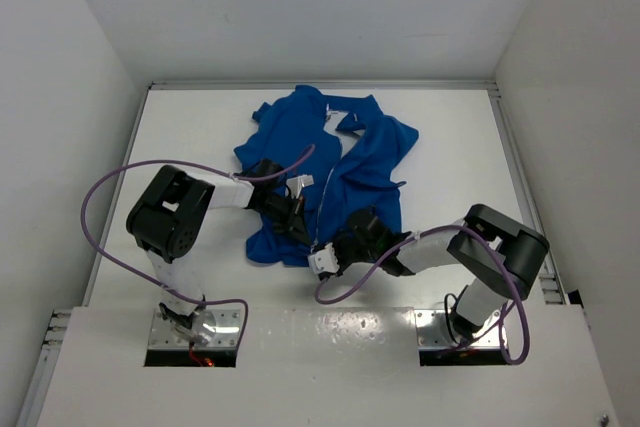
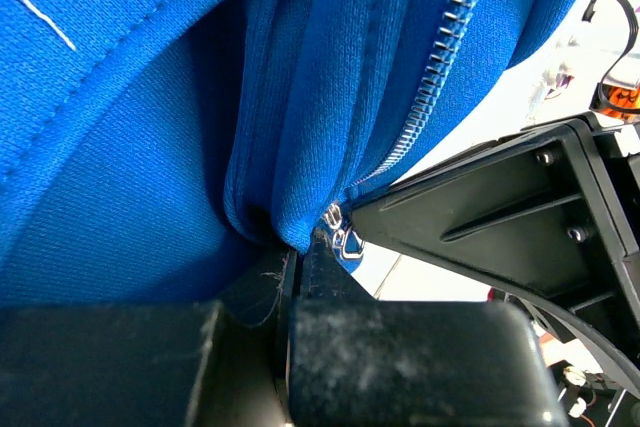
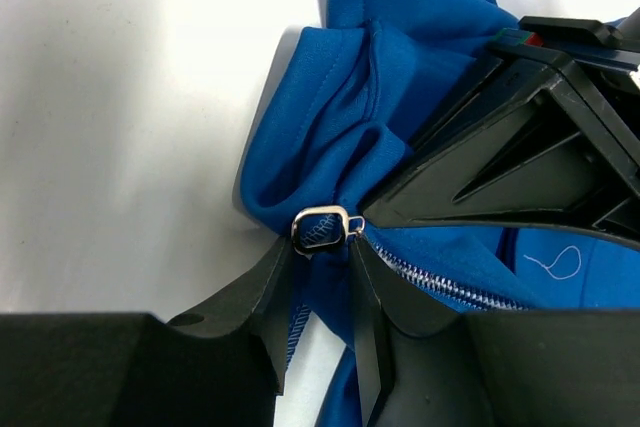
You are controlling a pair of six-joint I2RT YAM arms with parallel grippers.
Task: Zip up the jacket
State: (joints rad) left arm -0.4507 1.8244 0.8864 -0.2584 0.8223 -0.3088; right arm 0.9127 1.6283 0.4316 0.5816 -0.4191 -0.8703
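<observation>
The royal blue jacket [image 1: 330,147] lies crumpled in the middle of the table, its light zipper [image 1: 325,192] running down to the near hem. My left gripper [image 1: 290,215] is shut on the jacket's hem fabric beside the zipper's bottom end; in the left wrist view [image 2: 295,247] the cloth is pinched at the tips, next to the metal slider [image 2: 340,232]. My right gripper [image 1: 340,247] is at the same hem. In the right wrist view [image 3: 320,252] its jaws stand narrowly apart, with the silver zipper pull ring [image 3: 320,229] at the tips. Zipper teeth [image 3: 440,287] run off to the right.
White walls enclose the table on the left, back and right. Bare white table [image 1: 200,137] lies to either side of the jacket. The two grippers are almost touching: the left one's black body [image 3: 500,157] fills the upper right of the right wrist view.
</observation>
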